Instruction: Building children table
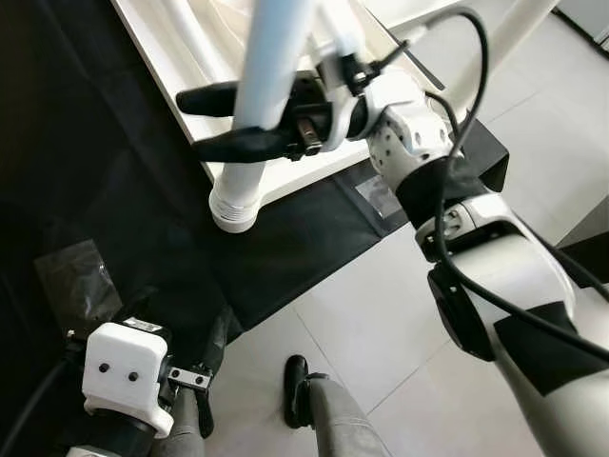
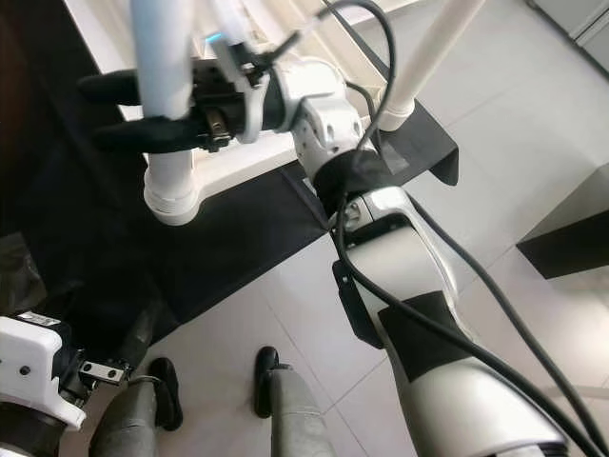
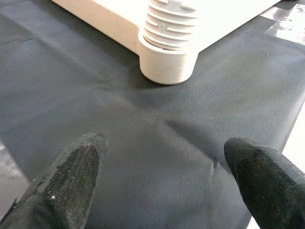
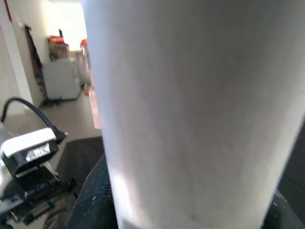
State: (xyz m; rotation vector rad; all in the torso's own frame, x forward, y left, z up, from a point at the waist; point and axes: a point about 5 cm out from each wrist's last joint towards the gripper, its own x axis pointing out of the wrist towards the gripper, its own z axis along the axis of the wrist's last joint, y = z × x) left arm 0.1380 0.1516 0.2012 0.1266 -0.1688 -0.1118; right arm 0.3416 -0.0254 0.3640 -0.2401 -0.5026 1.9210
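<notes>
The white children's table (image 1: 171, 57) lies upside down on a black mat (image 1: 285, 248). A white table leg (image 1: 271, 57) stands upright in the threaded corner socket (image 1: 235, 205). My right gripper (image 1: 197, 124) is shut on this leg a little above the socket, one black finger on each side. Seen close up from the right wrist, the leg (image 4: 190, 109) sits between the fingers. My left gripper (image 3: 164, 162) hangs low over the mat, open and holding nothing, short of the same corner socket (image 3: 167, 43).
A second white leg (image 2: 433, 52) stands at the table's far corner. A clear plastic bag (image 1: 76, 276) lies on the mat at left. A black box (image 1: 490, 152) sits right of the mat. My feet (image 1: 297, 390) stand on pale floor tiles.
</notes>
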